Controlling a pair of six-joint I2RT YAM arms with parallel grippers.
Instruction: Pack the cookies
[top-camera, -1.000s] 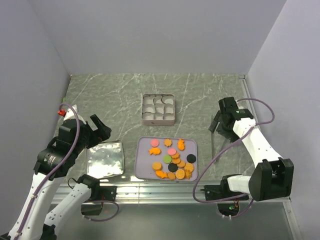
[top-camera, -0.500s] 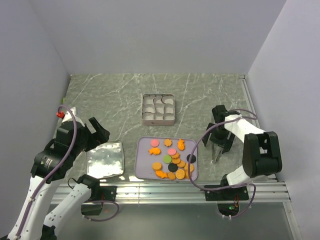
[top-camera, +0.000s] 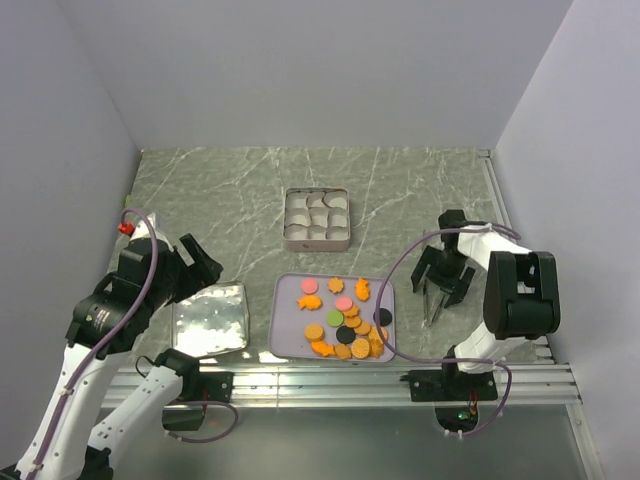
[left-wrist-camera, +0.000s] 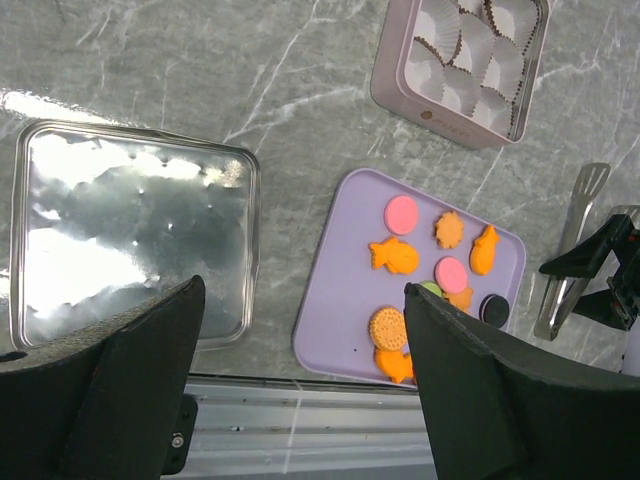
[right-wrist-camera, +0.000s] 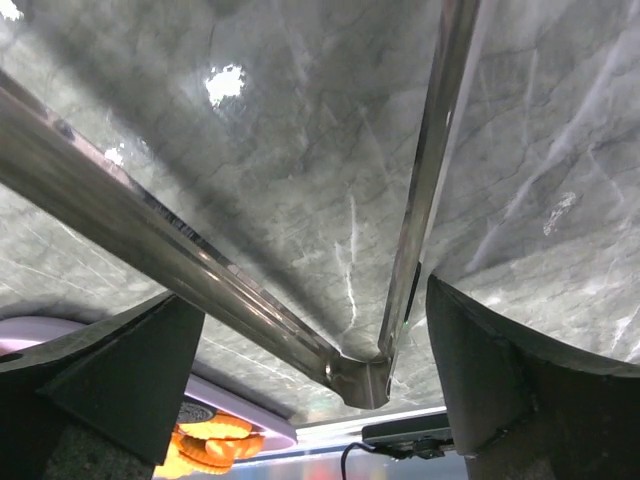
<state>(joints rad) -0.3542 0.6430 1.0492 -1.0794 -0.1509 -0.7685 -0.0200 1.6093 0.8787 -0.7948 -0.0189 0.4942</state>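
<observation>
— At the right pincer (right-wrist-camera: 305, 295), what's the state?
— Spread wide, gripping nothing. Its fingers (right-wrist-camera: 90, 390) sit either side of the metal tongs (right-wrist-camera: 425, 200), which lie flat on the counter (right-wrist-camera: 280, 170). Can't tell from the wrist view whether either finger touches them
— Tongs orientation?
— Hinge end toward the near edge, the two arms fanning away from it. Top view puts the pincer low over their near half
— Where on the counter is that?
— Right side, just beside the purple tray (top-camera: 287, 335), tongs not touching it
— Left pincer (left-wrist-camera: 303, 290)?
— Also wide open and empty, held up off the counter. Directly below it is the silver square lid (left-wrist-camera: 130, 230)
— Cookies (top-camera: 345, 318)?
— All on the purple tray. Orange rounds overlap in a heap at its near right corner, with more orange rounds and fish shapes spread across the middle and far side. Two pink rounds, one green, two black among them
— Lid?
— Flat on the counter, left of the tray, near it but apart, shiny face up
— Square tin (top-camera: 317, 243)?
— Beyond the tray, about mid-counter, well apart from both pincers. White paper cups (top-camera: 318, 213) line its inside
— Anything in either pincer, then?
— Nothing, both are open and clear of the cookies
</observation>
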